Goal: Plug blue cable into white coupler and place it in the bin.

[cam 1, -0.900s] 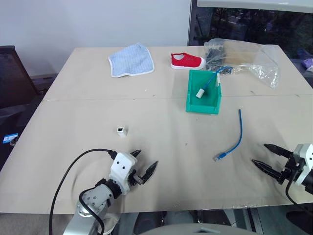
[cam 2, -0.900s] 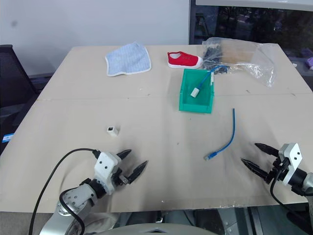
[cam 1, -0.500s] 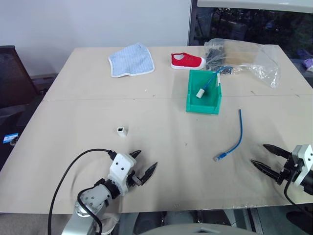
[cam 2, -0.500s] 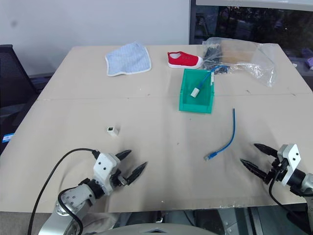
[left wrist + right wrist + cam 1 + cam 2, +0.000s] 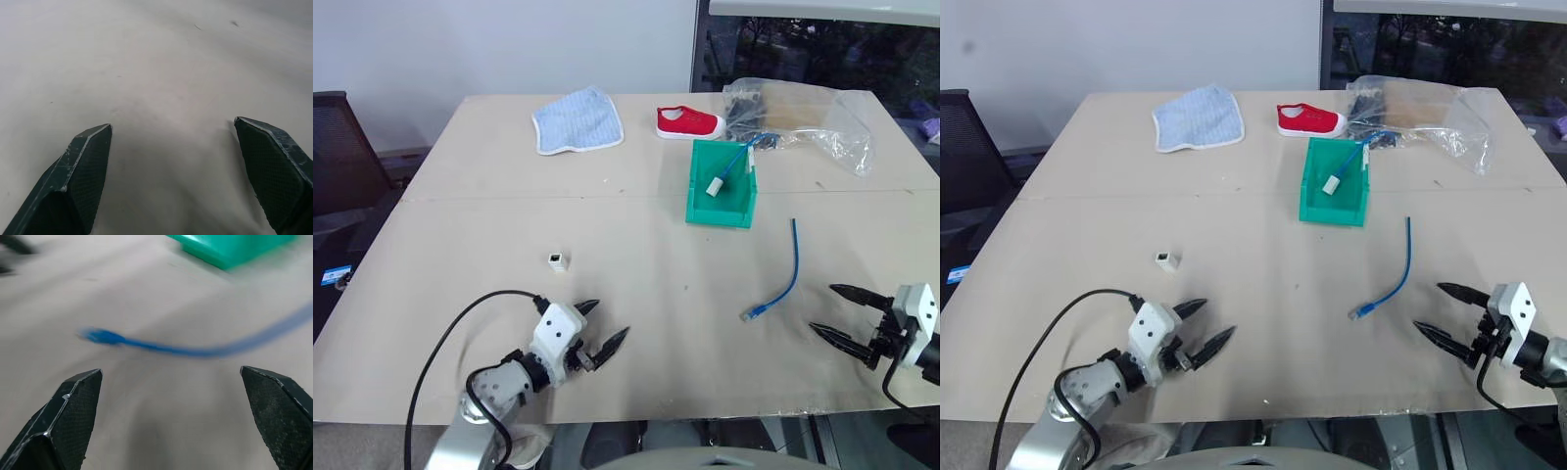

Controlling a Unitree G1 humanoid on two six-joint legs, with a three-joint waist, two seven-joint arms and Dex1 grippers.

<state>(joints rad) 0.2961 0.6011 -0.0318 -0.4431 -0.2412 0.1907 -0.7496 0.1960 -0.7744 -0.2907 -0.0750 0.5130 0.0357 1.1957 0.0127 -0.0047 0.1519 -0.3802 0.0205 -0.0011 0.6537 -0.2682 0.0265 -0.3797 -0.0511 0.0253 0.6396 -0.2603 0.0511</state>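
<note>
The blue cable point(image 5: 790, 266) lies loose on the table's right half, curving down to its plug end near the front. My right gripper point(image 5: 822, 308) is open just right of that plug end, low over the table, not touching it. The right wrist view shows the blue cable point(image 5: 195, 350) running across beyond the fingertips. The white coupler point(image 5: 557, 260) stands alone left of centre. Below it, near the front edge, my left gripper point(image 5: 610, 318) is open over bare table. The teal bin point(image 5: 718, 213) sits beyond the cable.
Inside the bin lie a second blue cable point(image 5: 736, 162) and a second white coupler point(image 5: 715, 186). At the back of the table are a blue-striped cloth point(image 5: 578, 119), a red shoe point(image 5: 688, 121) and a clear plastic bag point(image 5: 808, 116). A black chair point(image 5: 342, 147) stands at the left.
My right gripper has edged slightly left toward the cable's plug end. The left gripper has stayed about where it was. Cable and coupler have not moved.
</note>
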